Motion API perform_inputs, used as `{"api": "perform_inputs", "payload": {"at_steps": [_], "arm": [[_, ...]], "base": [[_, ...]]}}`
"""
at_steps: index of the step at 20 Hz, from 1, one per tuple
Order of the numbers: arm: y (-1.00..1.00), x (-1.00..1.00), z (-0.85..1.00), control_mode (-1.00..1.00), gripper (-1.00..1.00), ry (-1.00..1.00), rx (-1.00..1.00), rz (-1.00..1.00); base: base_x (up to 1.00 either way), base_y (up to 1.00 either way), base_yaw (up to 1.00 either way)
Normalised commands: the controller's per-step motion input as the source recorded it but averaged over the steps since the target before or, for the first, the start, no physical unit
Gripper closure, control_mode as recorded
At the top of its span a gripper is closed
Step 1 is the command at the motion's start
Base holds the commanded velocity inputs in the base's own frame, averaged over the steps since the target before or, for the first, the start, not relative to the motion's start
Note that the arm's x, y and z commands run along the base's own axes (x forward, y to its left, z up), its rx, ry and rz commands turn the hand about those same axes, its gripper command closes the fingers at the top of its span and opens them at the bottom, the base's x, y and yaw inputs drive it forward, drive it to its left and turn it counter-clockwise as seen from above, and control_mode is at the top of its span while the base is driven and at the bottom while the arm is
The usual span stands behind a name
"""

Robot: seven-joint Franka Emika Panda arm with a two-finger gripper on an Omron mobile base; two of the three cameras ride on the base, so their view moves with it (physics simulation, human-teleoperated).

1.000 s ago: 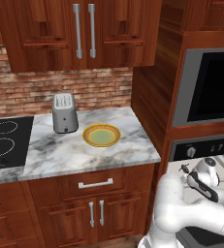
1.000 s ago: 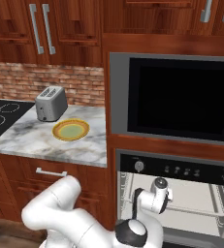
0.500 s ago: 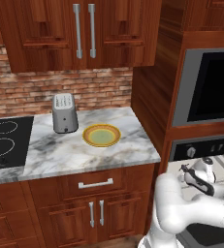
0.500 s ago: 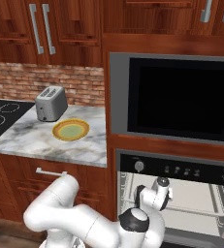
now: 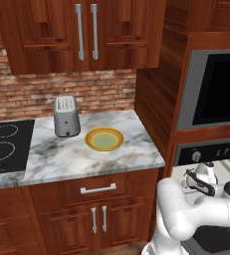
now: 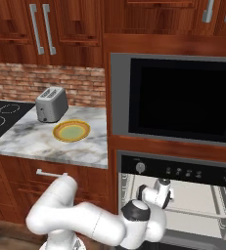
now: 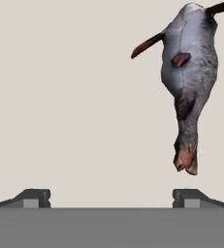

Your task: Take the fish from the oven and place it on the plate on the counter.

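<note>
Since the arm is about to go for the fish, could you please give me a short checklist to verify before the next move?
1. Oven open, cavity reachable: ok.
2. Gripper open, fingertips wide apart: ok.
3. Fish centred between the fingertips: not ok, it lies off toward the right one.
4. Fish gripped: not ok, nothing between the fingertips.
5. Plate free on the counter: ok.
6. Toaster apart from the plate: ok.
</note>
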Motion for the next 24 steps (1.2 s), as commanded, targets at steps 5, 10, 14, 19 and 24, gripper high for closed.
{"api": "perform_inputs", "payload": {"at_steps": [5,10,14,19,24], "arm": [[0.0,0.15,-0.77,-1.0,-1.0,0.0,0.05,0.0],[0.0,0.0,-0.81,-1.0,-1.0,0.0,0.08,0.0],[0.0,-0.13,-0.92,-1.0,-1.0,0.03,0.08,0.0],[0.0,-0.9,-1.0,-1.0,-1.0,0.19,0.01,0.0],[0.0,-1.0,-1.0,-1.0,-1.0,0.28,0.0,0.0]], "base": [[0.0,0.0,0.0],[0.0,0.0,0.0],[0.0,0.0,0.0],[0.0,0.0,0.0],[0.0,0.0,0.0]]}}
